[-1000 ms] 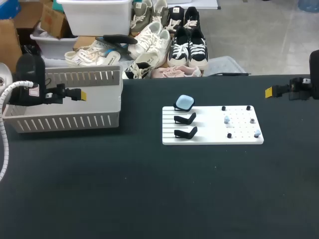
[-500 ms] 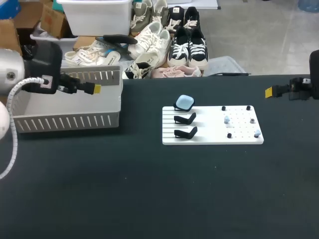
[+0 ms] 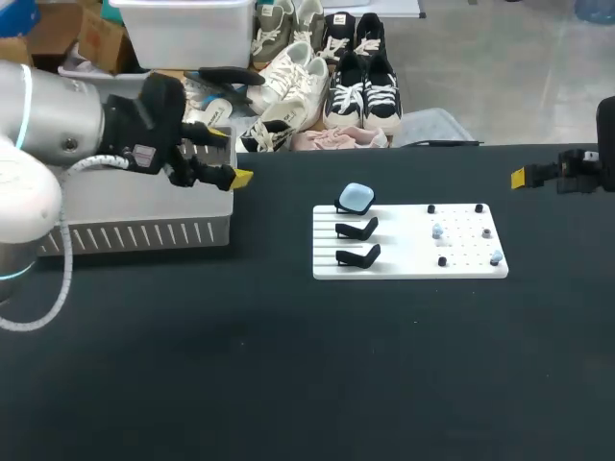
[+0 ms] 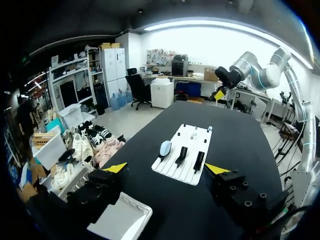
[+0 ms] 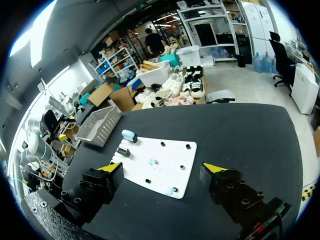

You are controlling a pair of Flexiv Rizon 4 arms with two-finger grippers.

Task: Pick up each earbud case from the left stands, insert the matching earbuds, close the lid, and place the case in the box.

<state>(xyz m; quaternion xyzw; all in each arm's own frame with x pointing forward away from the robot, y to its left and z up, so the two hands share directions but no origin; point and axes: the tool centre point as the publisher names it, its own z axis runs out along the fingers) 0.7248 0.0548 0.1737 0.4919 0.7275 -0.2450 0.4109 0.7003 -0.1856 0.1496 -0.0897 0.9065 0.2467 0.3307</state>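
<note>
Our table (image 3: 288, 365) is plain matte black. The board (image 3: 404, 267) on it is white, ribbed with fine grooves toward nine o'clock and dotted with small holes toward three o'clock. The earbud case (image 3: 356, 198) at its eleven o'clock corner is pale blue, and the stands (image 3: 357, 229) at the case's six o'clock are black. The earbuds (image 3: 496, 257) are pale blue, with small black knobs (image 3: 430, 208) among them. The box (image 3: 135, 233) is light grey, patterned with vertical slots. Our left gripper (image 4: 166, 168) and right gripper (image 5: 162, 167) are black with yellow tips. Our left arm (image 3: 48, 125) is silver with a blue-lit ring.

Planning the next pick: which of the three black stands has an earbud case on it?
The rear stand, farthest from the camera: a light blue case sits on it, while the middle stand and front stand are bare.
</note>
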